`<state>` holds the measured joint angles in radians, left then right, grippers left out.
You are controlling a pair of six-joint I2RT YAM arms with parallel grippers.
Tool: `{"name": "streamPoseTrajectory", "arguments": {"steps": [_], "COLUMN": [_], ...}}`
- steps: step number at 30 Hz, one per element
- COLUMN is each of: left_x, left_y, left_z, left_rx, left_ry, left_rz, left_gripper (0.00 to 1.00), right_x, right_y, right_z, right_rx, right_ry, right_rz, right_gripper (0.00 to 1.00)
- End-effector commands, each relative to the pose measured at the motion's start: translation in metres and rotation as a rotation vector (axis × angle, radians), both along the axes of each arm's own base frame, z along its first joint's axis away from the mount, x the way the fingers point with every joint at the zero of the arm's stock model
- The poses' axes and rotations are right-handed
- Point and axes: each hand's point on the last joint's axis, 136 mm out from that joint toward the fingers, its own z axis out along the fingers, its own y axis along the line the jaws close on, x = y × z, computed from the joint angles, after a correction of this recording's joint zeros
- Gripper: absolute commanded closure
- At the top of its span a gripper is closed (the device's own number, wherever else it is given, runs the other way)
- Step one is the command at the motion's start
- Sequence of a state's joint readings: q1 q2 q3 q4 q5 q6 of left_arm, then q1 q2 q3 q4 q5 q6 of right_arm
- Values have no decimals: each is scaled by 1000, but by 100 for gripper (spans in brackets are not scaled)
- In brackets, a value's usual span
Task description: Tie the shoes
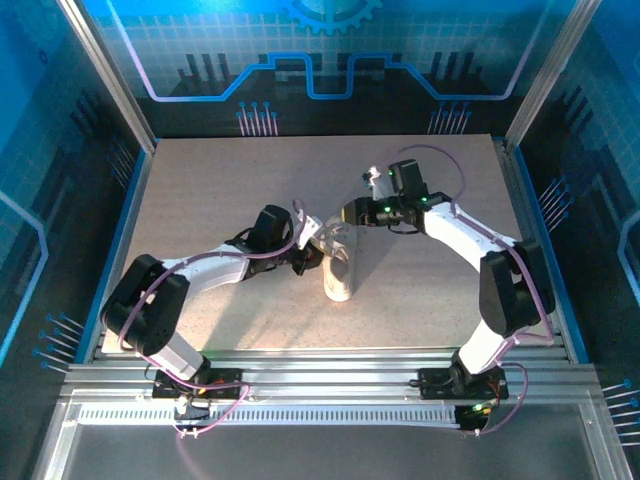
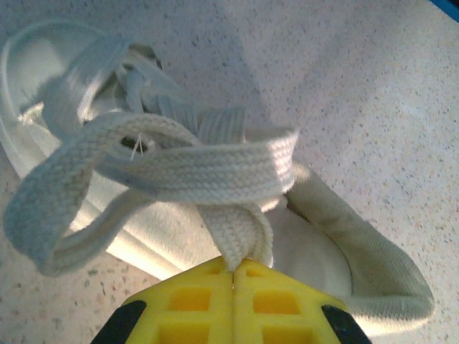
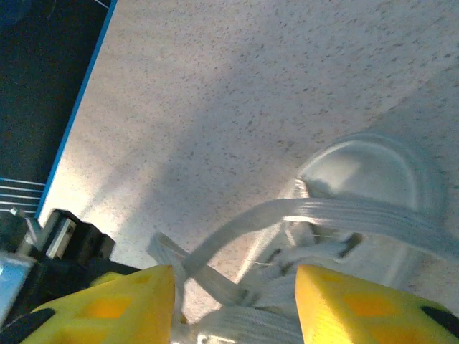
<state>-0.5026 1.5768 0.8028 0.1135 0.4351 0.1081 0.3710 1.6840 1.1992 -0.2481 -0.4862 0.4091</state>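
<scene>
Left of the frame's middle in the top view, the left tool (image 1: 303, 262) reaches in from the lower left and ends just beside the sneaker's left flank. Its own camera shows its yellow fingers (image 2: 193, 301) pressed together at the bottom edge, pinching one strand of the laces (image 2: 208, 168) that comes up out of the seam between them. Above that pinch the flat white laces cross in loose loops, one wide loop hanging out to the left over the speckled bench (image 2: 373, 86). The sneaker (image 1: 339, 272) lies on the bench at the centre of the top view. Its long axis runs almost straight up and down the frame, one end towards the arm bases and the other towards the far wall. I cannot tell from above which end is the toe. At the sneaker's upper end is the right tool (image 1: 352, 213), reaching in from the right. Its own camera shows its yellow fingers (image 3: 129, 301) spread well apart, with lace strands lying in the gap between them and one strand running close past the left finger. There the sneaker's rounded, rimmed end sits at the right of the frame.
</scene>
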Motion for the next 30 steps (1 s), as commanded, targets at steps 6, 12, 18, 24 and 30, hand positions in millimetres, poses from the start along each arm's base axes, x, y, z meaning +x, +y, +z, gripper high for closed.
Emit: {"name": "streamPoseTrajectory", "arguments": {"steps": [6, 12, 18, 24, 30], "left_x": [-19, -30, -32, -21, -15], "left_y": [1, -3, -20, -28, -33], "left_z": [10, 16, 36, 52, 53], "left_rx": [5, -13, -117, -167, -191], "left_ry": [61, 181, 314, 415, 517], "left_rz": [-34, -40, -43, -14, 18], "left_gripper": [100, 100, 100, 100, 100], "right_x": [0, -2, -24, -67, -94], "right_y": [-2, -8, -28, -13, -4], "right_z": [-44, -41, -17, 2, -10], "right_rx": [-121, -141, -61, -92, -159], "right_ry": [195, 183, 78, -236, -562], "right_rz": [-86, -95, -118, 113, 249], "right_gripper": [49, 49, 50, 51, 47]}}
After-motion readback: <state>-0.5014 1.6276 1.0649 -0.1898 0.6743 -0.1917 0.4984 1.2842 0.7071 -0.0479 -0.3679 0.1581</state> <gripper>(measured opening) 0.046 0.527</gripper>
